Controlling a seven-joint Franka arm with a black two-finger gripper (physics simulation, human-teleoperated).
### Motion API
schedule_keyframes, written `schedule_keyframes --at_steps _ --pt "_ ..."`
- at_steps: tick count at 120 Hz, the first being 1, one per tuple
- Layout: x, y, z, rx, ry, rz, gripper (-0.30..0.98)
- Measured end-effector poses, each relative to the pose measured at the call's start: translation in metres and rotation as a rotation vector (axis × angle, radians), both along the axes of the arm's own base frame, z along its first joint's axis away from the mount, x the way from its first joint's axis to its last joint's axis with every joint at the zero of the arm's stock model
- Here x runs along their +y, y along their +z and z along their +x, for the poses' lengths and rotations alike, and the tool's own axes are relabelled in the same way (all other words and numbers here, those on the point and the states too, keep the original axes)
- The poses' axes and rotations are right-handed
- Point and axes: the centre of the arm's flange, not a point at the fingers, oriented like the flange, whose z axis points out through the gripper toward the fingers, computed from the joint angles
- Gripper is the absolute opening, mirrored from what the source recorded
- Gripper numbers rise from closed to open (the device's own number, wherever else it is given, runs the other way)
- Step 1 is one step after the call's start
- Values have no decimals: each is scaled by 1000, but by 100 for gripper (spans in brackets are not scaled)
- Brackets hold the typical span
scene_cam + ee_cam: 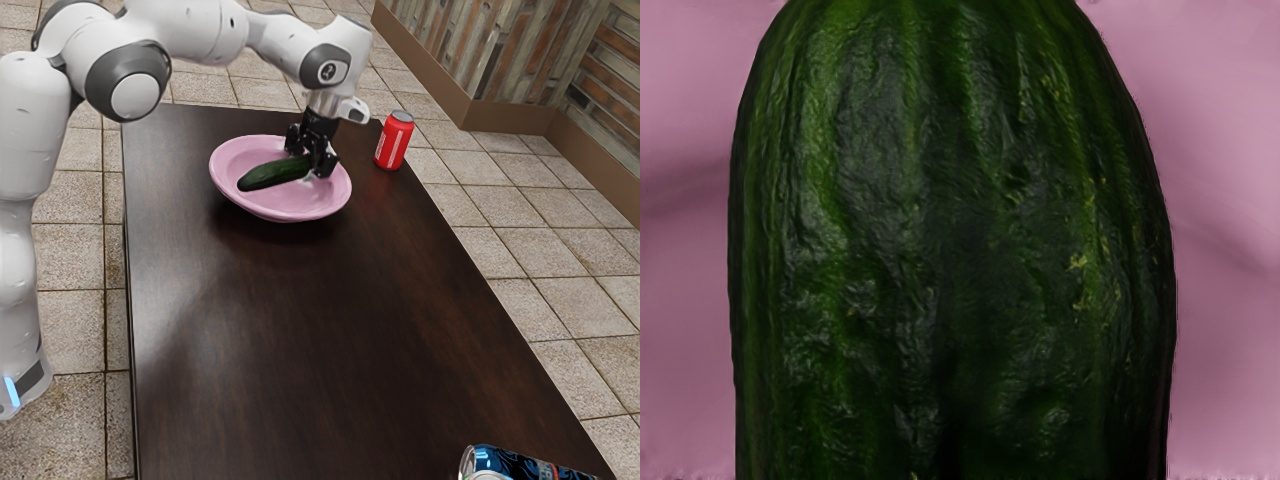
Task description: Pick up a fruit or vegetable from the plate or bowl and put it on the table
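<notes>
The black gripper (312, 152) is down at the pink bowl in the exterior view, at one end of a dark green cucumber (272, 174). That cucumber lies slanted across the inside of the pink bowl (230, 158), its other end pointing toward the exterior view's left. How the gripper stands on the cucumber's near end is too hidden to tell. In the wrist view the cucumber (950, 240) is very large and directly under my hand, with the bowl's pink surface (1225, 330) on both sides of it.
On the dark wooden table (320, 340), a red can (394, 140) stands beyond the bowl, toward the exterior view's right. A blue can (520, 466) lies at the exterior view's lower edge. The arm reaches in above the bowl.
</notes>
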Motion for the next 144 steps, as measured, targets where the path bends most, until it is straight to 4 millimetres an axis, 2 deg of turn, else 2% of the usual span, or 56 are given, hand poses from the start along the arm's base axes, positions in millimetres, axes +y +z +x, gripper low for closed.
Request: schedule_keyframes --at_steps 16,31,44,53,65,74,105,113,120,132,144 --pt "-5 15 -1 -9 1 2 16" --pt "-24 44 0 -31 -23 3 15" --pt "-44 61 -2 -35 -47 -5 16" --pt "-69 77 -2 -40 -84 0 15" --pt "-114 96 -1 -49 -150 4 15" --pt "-149 104 1 -48 -198 3 15" --pt "-277 113 -1 -37 -367 13 15" --pt "-302 110 -2 -33 -396 17 15" --pt "-312 102 2 -26 -399 16 15" --pt "-308 87 12 -22 -374 21 16" --pt "-313 84 15 -32 -365 23 42"
